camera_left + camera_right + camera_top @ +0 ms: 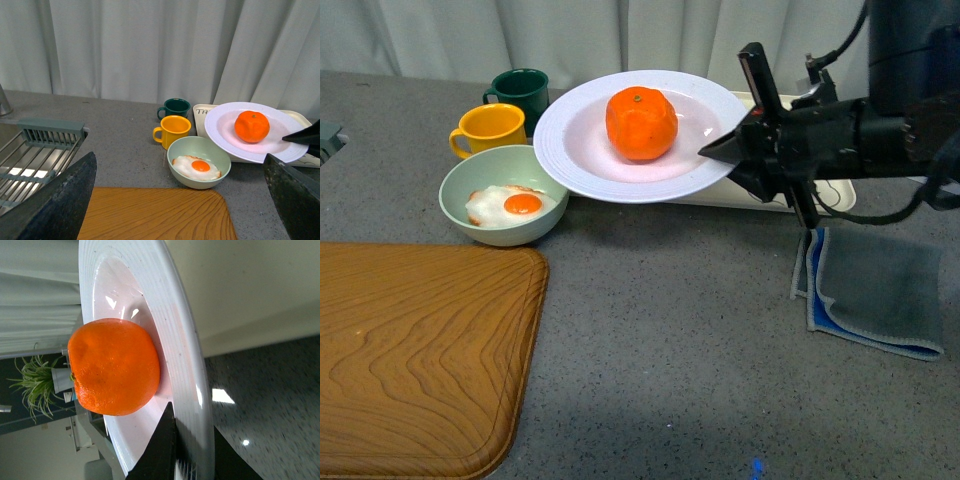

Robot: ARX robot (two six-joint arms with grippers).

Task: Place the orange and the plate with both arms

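Orange (pixel 641 123) on plate (pixel 560 140) | right tool (pixel 712 150) pinches its rim | left tool (pixel 180 157) apparently wide open | grey counter (pixel 670 330), white curtain (pixel 440 35)

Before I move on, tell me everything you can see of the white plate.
The plate is large, round, white and glossy, ceramic-looking, with a deep well and a wide, concentrically ridged rim. It sits at a tilt, with the orange resting in its well. The right gripper is clamped on its rim, on the robot's right side. It is over the cream tray; whether it touches the tray I cannot tell.
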